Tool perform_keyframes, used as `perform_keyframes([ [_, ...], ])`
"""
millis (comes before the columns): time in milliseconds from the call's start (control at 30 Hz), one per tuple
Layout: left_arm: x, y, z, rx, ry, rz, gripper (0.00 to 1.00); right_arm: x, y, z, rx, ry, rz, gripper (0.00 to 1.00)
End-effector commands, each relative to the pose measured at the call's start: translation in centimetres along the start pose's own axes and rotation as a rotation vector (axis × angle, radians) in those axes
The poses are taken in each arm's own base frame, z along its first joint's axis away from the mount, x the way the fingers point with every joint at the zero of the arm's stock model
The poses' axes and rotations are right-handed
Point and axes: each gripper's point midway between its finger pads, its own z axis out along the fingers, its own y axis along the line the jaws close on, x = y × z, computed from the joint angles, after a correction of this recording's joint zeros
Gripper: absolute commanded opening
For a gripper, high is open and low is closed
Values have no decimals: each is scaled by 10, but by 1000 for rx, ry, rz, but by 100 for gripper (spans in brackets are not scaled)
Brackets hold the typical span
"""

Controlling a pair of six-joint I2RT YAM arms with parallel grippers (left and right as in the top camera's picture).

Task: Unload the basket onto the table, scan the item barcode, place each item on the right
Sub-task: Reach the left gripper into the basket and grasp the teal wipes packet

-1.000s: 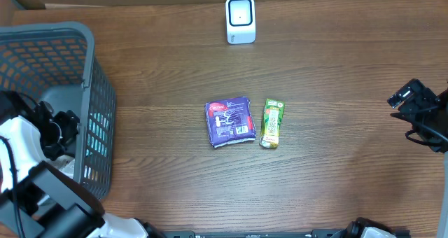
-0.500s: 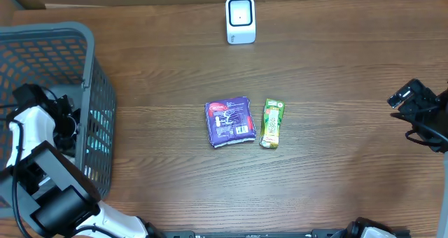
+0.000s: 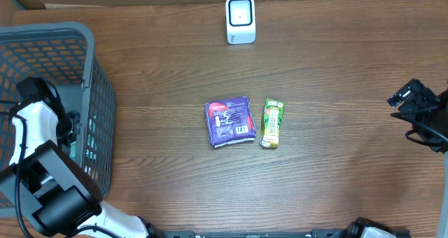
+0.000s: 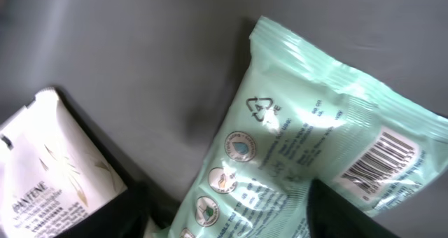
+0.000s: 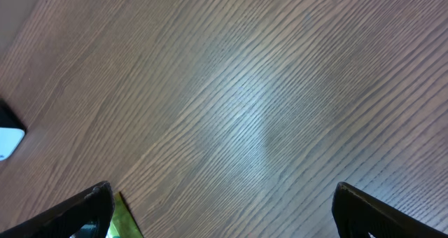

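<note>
Left pincer (image 4: 224, 199): down inside the grey basket (image 3: 89, 52) at the left edge of the desk (image 3: 336, 182). Dark fingers (image 4: 129, 210) set apart, one on each side of the lower end of the mint-green packet (image 4: 294, 147). Cannot tell whether clamped on the packet or merely straddling it.

Mint-green packet: lying on the grey basket floor, tilted across the left wrist view. Printed face up, with a recycling triangle, a row of round icons and a black barcode near its right end. Well apart from the scanner (image 3: 240, 19).

White Pantene sachet (image 4: 42, 189): also on the basket floor, just beside the mint-green packet, to its left in the left wrist view. Cannot tell whether touching.

Scanner: small white unit, upright at the far edge of the desk, near the middle.

Purple packet (image 3: 229, 121): flat on the desk, centre.

Green carton (image 3: 272, 123): flat on the desk, just to the right of the purple packet, with a narrow gap between them. One corner also visible at the bottom left of the right wrist view.

Right pincer (image 3: 413, 98): near the right edge of the desk, well apart from every item. Spread wide, with only bare wood between the fingertips (image 5: 77, 210). Holding nothing.
</note>
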Motion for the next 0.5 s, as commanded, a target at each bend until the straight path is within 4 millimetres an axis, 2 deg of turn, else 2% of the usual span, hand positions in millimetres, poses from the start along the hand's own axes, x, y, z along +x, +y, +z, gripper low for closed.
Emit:
perform_keyframes([
  [0,17,24,19,-145,67,-4,73,-6,2,-4,-5,-24,5,100],
  [167,11,3,19,-54,45,84,77,-6,2,-4,-5,-24,5,100],
  [333,3,-8,17,0,18,122,82,-6,2,-4,-5,-24,5,100],
  [467,-9,-19,7,75,-17,144,81,-6,2,-4,-5,-24,5,100],
])
